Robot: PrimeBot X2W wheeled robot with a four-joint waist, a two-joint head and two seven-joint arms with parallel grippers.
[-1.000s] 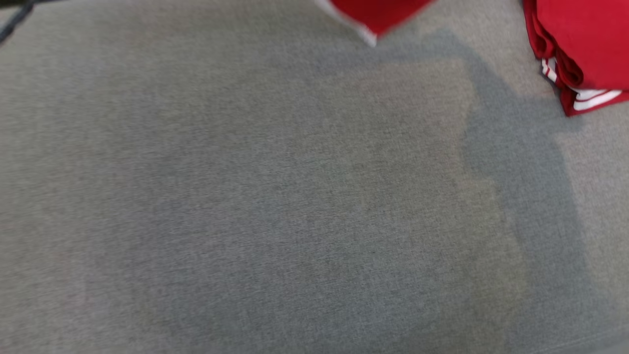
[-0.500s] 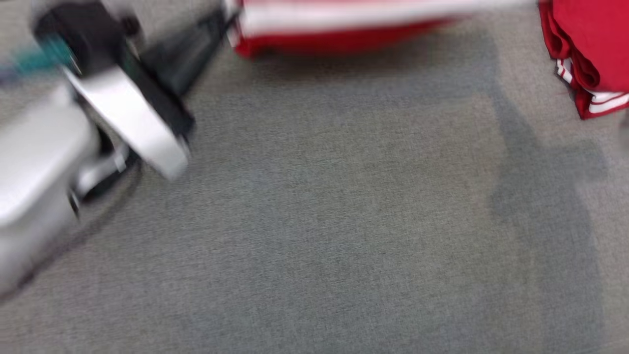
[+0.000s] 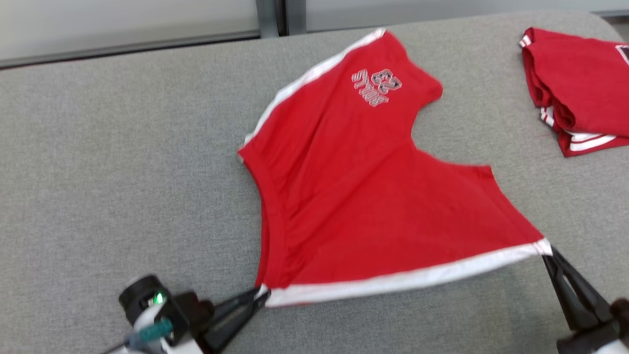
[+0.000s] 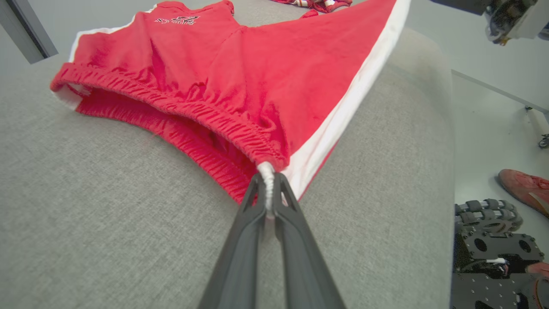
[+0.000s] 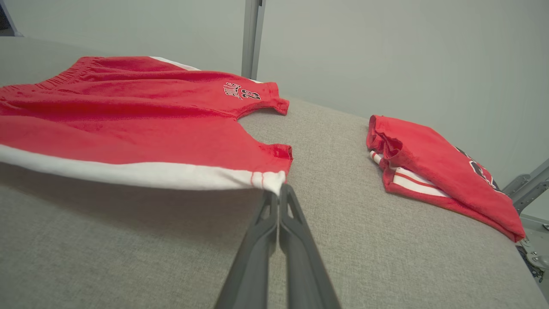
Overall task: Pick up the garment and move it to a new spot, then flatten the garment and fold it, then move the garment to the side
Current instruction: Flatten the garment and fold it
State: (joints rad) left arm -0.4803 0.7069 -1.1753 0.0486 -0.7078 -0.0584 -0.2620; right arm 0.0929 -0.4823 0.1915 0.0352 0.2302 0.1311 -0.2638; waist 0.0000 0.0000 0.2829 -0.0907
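Left end effector [image 3: 260, 293], right end effector [image 3: 549, 253]: low, clamped on shorts [image 3: 368, 196] corners

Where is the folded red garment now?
The folded red garment lies at the head view's upper right on the grey surface, right of the spread red shorts, not touching them.

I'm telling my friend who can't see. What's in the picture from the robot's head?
Red shorts with white side stripes lie spread on a grey fabric surface, the near stripe stretched between the left hand, pinching the waistband corner, and the right hand, pinching the leg corner. Another red garment sits folded at the far right.
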